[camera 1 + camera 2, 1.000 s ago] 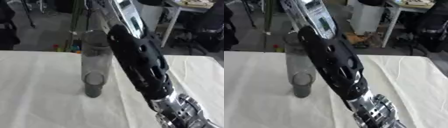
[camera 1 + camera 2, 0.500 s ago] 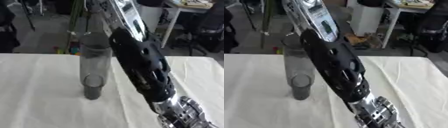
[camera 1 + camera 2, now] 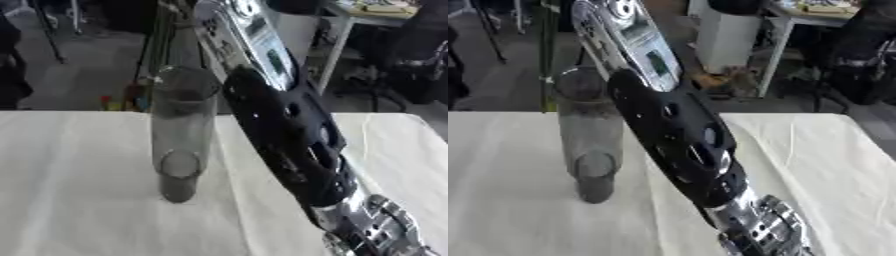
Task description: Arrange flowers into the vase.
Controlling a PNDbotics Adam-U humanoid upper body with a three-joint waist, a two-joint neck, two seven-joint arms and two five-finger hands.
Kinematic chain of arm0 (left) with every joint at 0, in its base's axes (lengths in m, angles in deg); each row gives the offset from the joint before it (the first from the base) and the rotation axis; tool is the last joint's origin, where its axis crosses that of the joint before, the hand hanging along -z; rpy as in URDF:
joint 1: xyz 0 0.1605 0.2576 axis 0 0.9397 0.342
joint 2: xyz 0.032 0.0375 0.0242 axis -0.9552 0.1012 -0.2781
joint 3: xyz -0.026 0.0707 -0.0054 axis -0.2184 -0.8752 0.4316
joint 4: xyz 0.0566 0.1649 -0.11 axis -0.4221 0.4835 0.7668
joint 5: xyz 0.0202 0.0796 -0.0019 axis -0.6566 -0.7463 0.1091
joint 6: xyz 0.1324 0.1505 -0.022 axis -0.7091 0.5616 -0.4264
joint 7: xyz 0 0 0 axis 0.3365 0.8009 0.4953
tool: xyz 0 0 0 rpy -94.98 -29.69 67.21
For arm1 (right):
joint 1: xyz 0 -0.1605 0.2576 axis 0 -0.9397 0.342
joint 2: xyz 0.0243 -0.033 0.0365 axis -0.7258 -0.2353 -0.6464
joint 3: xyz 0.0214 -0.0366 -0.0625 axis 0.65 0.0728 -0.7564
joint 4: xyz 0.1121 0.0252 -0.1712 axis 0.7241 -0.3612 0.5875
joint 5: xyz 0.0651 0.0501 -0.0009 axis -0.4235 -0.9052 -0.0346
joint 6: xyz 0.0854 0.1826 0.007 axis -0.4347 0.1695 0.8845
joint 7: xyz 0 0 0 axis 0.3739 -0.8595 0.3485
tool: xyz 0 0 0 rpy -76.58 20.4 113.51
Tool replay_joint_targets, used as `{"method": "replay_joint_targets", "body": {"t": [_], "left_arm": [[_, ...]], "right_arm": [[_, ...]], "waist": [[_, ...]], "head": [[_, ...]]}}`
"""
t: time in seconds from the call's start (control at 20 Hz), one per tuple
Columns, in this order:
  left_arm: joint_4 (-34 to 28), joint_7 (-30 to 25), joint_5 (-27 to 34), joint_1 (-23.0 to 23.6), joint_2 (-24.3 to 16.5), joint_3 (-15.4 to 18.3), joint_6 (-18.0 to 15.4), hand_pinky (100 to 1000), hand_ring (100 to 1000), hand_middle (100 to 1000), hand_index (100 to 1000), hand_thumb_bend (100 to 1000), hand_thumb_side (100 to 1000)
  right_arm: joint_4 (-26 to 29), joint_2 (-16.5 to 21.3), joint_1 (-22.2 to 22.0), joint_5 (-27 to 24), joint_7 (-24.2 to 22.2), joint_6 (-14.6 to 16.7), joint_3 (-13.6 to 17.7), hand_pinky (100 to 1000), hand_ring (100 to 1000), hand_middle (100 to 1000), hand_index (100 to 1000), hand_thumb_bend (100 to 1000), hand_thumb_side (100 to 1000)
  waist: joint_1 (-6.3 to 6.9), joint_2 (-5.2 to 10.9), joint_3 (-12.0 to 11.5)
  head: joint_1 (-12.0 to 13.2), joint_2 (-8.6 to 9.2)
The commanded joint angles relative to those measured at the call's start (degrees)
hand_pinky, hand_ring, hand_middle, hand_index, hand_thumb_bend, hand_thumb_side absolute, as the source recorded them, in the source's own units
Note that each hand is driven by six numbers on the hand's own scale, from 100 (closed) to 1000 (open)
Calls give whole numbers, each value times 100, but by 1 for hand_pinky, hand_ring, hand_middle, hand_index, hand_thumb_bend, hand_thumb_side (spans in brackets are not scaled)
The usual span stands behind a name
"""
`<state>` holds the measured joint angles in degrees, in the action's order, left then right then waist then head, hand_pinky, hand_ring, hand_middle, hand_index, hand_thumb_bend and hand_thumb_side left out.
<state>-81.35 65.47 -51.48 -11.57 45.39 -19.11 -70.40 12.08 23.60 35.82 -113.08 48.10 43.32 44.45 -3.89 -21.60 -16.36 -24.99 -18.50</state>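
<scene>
A tall clear glass vase [image 3: 181,125] stands upright on the white tablecloth [image 3: 70,200], left of centre. My right forearm [image 3: 289,145], black with a silver wrist section [image 3: 627,35], rises from the lower right and passes just right of the vase, leaving the picture at the top. Its hand is out of the picture. Thin green stems [image 3: 547,60] hang upright behind the vase's rim, with their tops cut off by the upper edge. No blossom shows. My left hand shows in neither view.
The table's far edge [image 3: 61,112] runs just behind the vase. Beyond it lie a grey floor, a white desk [image 3: 737,35] and dark office chairs [image 3: 868,60] at the back right. Folds crease the cloth at the right [image 3: 815,150].
The whole picture has slid down a little, so the camera has moved. The forearm and the vase keep about the same relation; the arm sits slightly farther right of the vase.
</scene>
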Motion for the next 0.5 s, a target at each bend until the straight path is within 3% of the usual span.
{"method": "replay_joint_targets", "body": {"t": [0.05,0.2,0.5], "left_arm": [[-77,-27,-18,-39,-33,-4,-17,854,799,866,914,100,847],[-77,-42,-11,-32,-45,-19,-9,854,798,865,914,100,847],[-77,-40,-13,-18,-80,-10,-10,854,798,866,914,100,846]], "right_arm": [[-90,155,167,-32,-5,15,40,227,100,100,1000,100,100],[-252,209,363,-15,38,65,78,224,100,100,1000,100,100],[-476,513,477,212,-100,269,82,232,100,100,1000,100,100]], "waist": [[59,107,0],[41,136,1],[8,152,-6]], "head": [[-38,98],[-70,77],[-490,198]]}}
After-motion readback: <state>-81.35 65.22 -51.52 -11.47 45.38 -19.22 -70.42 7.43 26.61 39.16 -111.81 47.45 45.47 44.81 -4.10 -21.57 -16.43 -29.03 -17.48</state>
